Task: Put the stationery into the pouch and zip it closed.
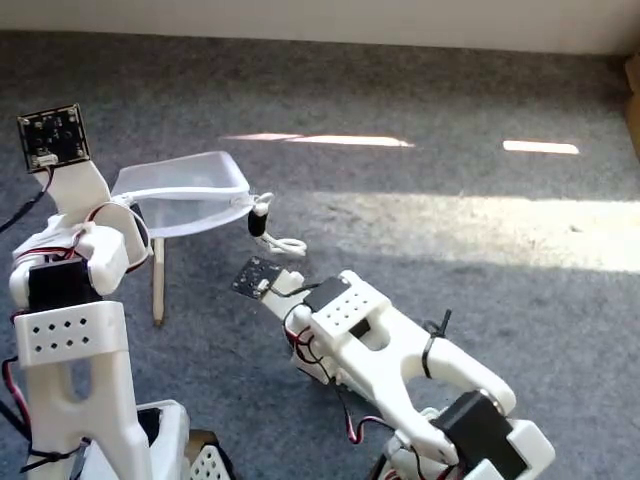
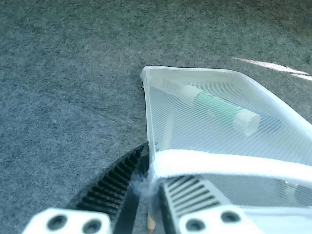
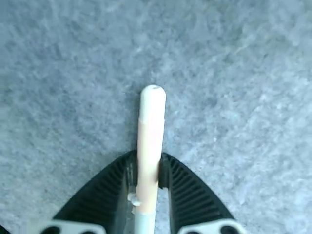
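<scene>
A white mesh pouch point(image 1: 185, 195) lies on the grey carpet with its mouth held up. My left gripper point(image 2: 148, 168) is shut on the pouch's white rim point(image 2: 219, 165) at one corner. Through the mesh point(image 2: 195, 122) I see a green and white tube point(image 2: 214, 105) and a thin pale stick point(image 2: 167, 131). My right gripper point(image 3: 146, 158) is shut on a cream pen point(image 3: 152, 112), whose rounded end juts out over bare carpet. The right arm point(image 1: 345, 315) sits a little right of and nearer than the pouch. A wooden pencil point(image 1: 157, 280) lies on the carpet beside the left arm point(image 1: 85, 250).
A black piece with a white cord point(image 1: 262, 222) lies at the pouch's right end. Bright sun stripes point(image 1: 450, 230) cross the carpet to the right, where there is free room. A pale wall base point(image 1: 320, 20) runs along the back.
</scene>
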### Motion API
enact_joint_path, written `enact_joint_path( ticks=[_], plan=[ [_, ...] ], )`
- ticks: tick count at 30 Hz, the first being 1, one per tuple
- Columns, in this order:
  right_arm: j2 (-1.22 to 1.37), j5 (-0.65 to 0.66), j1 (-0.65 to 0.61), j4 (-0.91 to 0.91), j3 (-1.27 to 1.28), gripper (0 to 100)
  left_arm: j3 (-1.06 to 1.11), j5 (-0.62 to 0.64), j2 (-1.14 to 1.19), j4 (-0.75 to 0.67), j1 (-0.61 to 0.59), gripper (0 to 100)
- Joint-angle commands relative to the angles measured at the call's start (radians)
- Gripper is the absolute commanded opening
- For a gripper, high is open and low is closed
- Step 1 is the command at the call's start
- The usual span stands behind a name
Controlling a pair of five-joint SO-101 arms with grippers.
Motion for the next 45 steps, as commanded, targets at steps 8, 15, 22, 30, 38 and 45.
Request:
enact_joint_path(
  ticks=[8,15,22,30,38,45],
  plan=[
    [-0.561,-0.054,-0.008,0.007,0.174,0.5,0.002,-0.009,0.005,-0.015,0.013,1],
    [-0.831,-0.161,-0.113,0.008,0.239,0.5,0.002,-0.009,0.005,-0.015,0.018,1],
    [-1.093,-0.187,-0.148,0.01,0.283,0.5,0.002,-0.009,0.005,-0.015,0.018,1],
    [-1.317,-0.261,-0.189,-0.007,0.292,0.5,0.004,-0.009,0.005,-0.015,0.018,1],
    [-1.296,-0.265,-0.189,-0.389,0.302,0.5,0.015,-0.009,0.005,-0.017,0.016,1],
    [-1.194,-0.265,-0.189,-0.639,0.294,0.5,0.015,-0.009,0.005,-0.017,0.016,1]
  ],
)
